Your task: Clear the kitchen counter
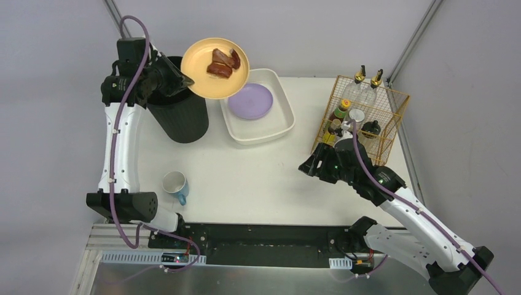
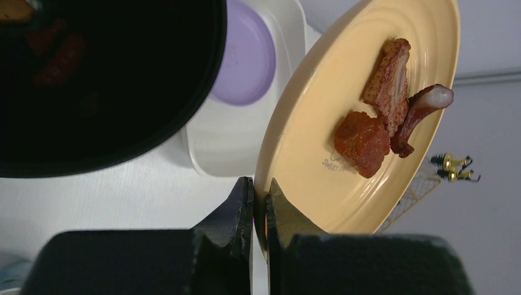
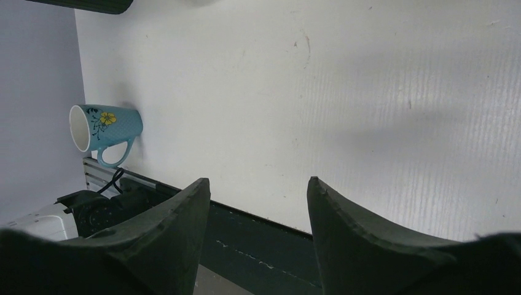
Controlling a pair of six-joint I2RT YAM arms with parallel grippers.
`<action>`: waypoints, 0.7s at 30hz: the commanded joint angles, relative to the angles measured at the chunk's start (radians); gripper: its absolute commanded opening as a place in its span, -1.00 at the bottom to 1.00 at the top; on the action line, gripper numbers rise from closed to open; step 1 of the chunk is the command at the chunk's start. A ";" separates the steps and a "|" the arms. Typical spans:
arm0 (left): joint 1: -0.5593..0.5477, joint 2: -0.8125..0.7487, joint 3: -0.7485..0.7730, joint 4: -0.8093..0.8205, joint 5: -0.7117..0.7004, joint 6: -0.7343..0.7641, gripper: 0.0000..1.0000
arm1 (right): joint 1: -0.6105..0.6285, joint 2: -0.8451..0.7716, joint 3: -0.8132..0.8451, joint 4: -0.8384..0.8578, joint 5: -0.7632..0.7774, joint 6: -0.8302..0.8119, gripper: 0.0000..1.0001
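My left gripper (image 1: pixel 184 80) (image 2: pixel 260 184) is shut on the rim of a yellow plate (image 1: pixel 209 77) (image 2: pixel 319 117) and holds it raised beside the black bin (image 1: pixel 178 114) (image 2: pixel 92 80). Several reddish-brown meat pieces (image 1: pixel 222 63) (image 2: pixel 384 107) lie on the plate. A blue mug (image 1: pixel 175 186) (image 3: pixel 104 128) with a yellow flower stands upright on the white kitchen counter (image 1: pixel 258 178) (image 3: pixel 344 92) at the front left. My right gripper (image 1: pixel 307 165) (image 3: pixel 255 184) is open and empty, low over the counter right of centre.
A white basin (image 1: pixel 279 92) (image 2: pixel 215 138) holds a purple plate (image 1: pixel 250 101) (image 2: pixel 246 58) behind centre. A gold wire rack (image 1: pixel 375 110) with bottles stands at the right. A black rail (image 1: pixel 264 236) (image 3: pixel 270 252) runs along the front edge.
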 commanded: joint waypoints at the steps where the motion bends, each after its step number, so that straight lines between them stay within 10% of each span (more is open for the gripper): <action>1: 0.086 0.035 0.128 0.005 -0.064 0.032 -1.00 | -0.004 -0.016 -0.010 0.024 -0.012 -0.012 0.25; 21: 0.230 0.092 0.333 -0.125 -0.603 0.362 -1.00 | -0.004 -0.017 -0.028 0.028 -0.060 -0.030 0.26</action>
